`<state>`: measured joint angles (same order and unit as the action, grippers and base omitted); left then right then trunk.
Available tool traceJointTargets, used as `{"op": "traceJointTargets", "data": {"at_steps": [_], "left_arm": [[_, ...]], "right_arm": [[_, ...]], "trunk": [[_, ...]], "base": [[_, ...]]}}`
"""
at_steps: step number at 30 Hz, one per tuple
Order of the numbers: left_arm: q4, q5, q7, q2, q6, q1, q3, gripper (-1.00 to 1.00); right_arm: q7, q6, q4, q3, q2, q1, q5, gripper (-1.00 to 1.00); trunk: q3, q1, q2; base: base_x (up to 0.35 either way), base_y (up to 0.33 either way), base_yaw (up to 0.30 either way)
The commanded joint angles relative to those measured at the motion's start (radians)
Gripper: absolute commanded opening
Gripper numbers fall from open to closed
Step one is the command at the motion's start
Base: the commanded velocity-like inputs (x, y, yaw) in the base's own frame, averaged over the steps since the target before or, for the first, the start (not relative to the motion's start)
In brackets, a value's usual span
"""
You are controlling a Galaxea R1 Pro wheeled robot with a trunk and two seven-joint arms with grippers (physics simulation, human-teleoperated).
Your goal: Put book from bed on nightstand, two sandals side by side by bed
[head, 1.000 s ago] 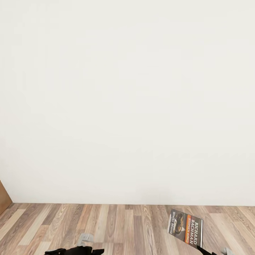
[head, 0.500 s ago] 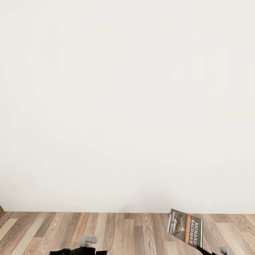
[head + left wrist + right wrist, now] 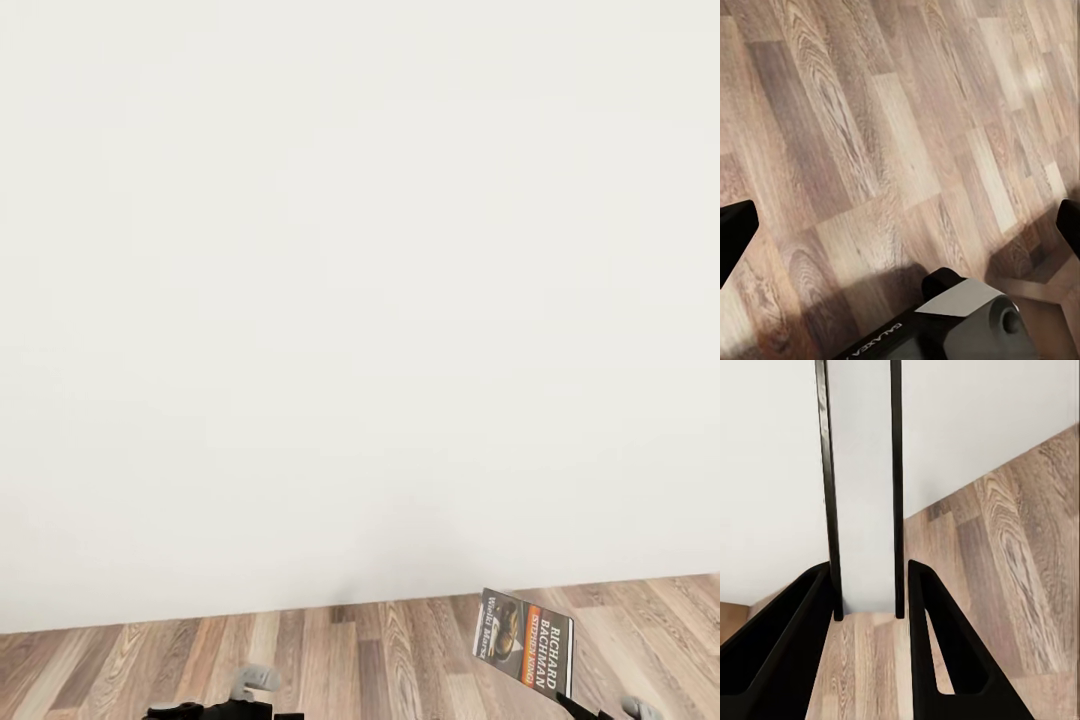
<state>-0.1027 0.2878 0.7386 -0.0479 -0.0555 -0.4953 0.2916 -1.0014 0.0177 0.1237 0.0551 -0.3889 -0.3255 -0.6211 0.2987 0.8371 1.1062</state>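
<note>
The book (image 3: 525, 640), a thin paperback with an orange band and "RICHARD BACHMAN" on its dark cover, stands upright above the floor at the lower right of the head view. My right gripper (image 3: 568, 698) is shut on its lower corner. The right wrist view looks along the book (image 3: 862, 487) edge-on, clamped between the two black fingers (image 3: 802, 637). My left gripper (image 3: 215, 711) sits low at the bottom left of the head view. Its fingers (image 3: 735, 232) stand wide apart over bare planks with nothing between them. The bed, the nightstand and the sandals are out of view.
A plain white wall (image 3: 360, 300) stands close ahead and meets the light wood-plank floor (image 3: 380, 650). Part of my own grey and black body (image 3: 960, 322) appears under the left gripper.
The whole head view has turned: the wall's base line now sits lower at the left and slants, and the brown edge at the far left has left the picture. The book stays held as before.
</note>
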Motion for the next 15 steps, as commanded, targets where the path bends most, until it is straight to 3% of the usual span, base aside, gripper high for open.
{"op": "traceJointTargets", "data": {"at_steps": [1, 7, 15], "left_arm": [[-0.002, 0.007, 0.005, 0.0, -0.006, 0.0, 0.009, 1.0], [-0.002, 0.007, 0.004, -0.001, -0.006, 0.0, 0.009, 1.0], [-0.002, 0.007, 0.004, -0.001, -0.006, 0.0, 0.009, 1.0]], "right_arm": [[-0.002, 0.002, -0.001, 0.008, 0.0, -0.001, 0.005, -1.0], [-0.002, 0.002, -0.001, 0.008, 0.0, -0.001, 0.006, -1.0], [-0.002, 0.002, -0.001, 0.008, 0.0, -0.001, 0.006, -1.0]], "trunk": [[0.001, 0.0, 0.001], [0.001, 0.0, 0.001], [0.001, 0.0, 0.001]], "base": [[0.0, 0.0, -0.249], [0.051, 0.0, -0.171], [0.295, 0.0, -0.015]]}}
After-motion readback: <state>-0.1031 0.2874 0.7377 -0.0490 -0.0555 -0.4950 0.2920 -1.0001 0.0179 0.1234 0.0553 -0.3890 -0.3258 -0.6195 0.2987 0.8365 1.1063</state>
